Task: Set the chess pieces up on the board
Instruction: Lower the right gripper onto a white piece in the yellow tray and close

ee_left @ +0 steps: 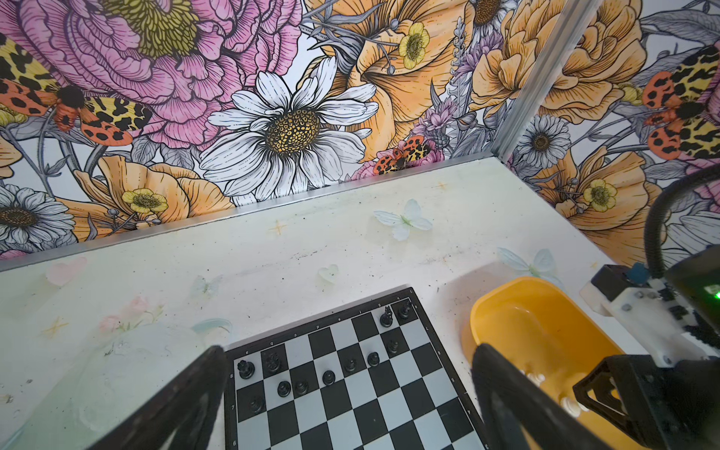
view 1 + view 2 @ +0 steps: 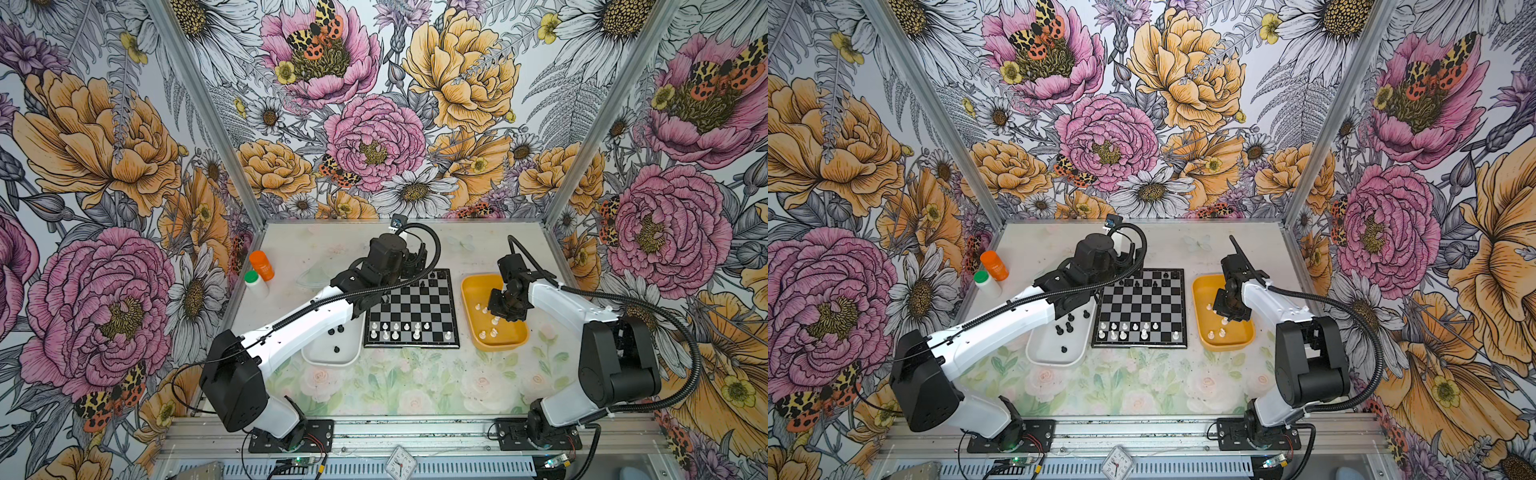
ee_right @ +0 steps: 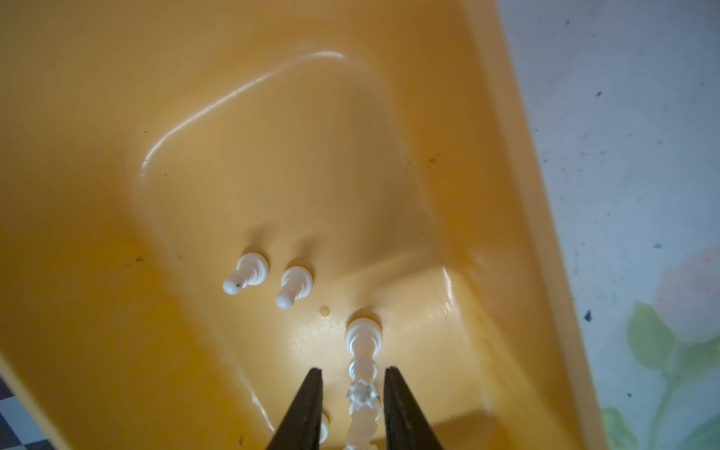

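A robot lab test cell: aluminium-framed booth (image 2: pixel 200 95), floral-print walls (image 2: pixel 374 137), two arms (image 2: pixel 291 328) bolted to a rail (image 2: pixel 415 434).

White arm links (image 2: pixel 569 307), black joint housings (image 2: pixel 619 365), corrugated black cables (image 1: pixel 650 230), tapered black fingers (image 3: pixel 401 409)

Black-and-silver chequered board (image 2: pixel 419 303), white chess pieces (image 2: pixel 417 330), black chess pieces (image 1: pixel 328 377), yellow tray (image 2: pixel 469 286), white tray (image 2: pixel 324 357), floral walls (image 2: pixel 374 137)
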Available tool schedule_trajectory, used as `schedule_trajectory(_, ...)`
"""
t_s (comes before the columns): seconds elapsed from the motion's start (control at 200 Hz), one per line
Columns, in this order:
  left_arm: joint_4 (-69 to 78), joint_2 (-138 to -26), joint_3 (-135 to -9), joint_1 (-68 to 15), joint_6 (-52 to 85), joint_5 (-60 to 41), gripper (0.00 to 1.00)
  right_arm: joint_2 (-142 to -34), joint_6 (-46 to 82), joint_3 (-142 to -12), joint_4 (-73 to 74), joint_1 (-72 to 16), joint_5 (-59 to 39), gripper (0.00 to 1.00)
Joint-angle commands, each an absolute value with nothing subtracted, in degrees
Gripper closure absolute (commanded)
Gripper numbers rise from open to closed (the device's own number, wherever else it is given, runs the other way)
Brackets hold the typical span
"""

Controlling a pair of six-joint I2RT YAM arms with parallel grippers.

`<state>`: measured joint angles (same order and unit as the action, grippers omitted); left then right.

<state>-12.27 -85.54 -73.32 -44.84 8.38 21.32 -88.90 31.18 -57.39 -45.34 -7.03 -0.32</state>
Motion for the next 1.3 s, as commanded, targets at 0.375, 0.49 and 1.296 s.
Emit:
schedule_trajectory(0.375, -12.57, -86.13, -75.27, -45.08, 6.5, 23.09, 0.01, -90.13, 29.69, -58.27, -44.56, -6.5, -1.14, 0.65)
schedule_trajectory(0.49, -12.57, -85.87, -75.11, -45.08, 6.59, 23.59, 0.01, -90.64, 29.53, -58.27, -44.52, -6.45, -1.32, 0.67)
schedule_trajectory(1.296, -12.66, -85.88, -75.13, -45.09, 6.06, 24.81, 0.01, -92.31, 28.74, -58.57, -44.03, -6.15, -1.5, 0.74)
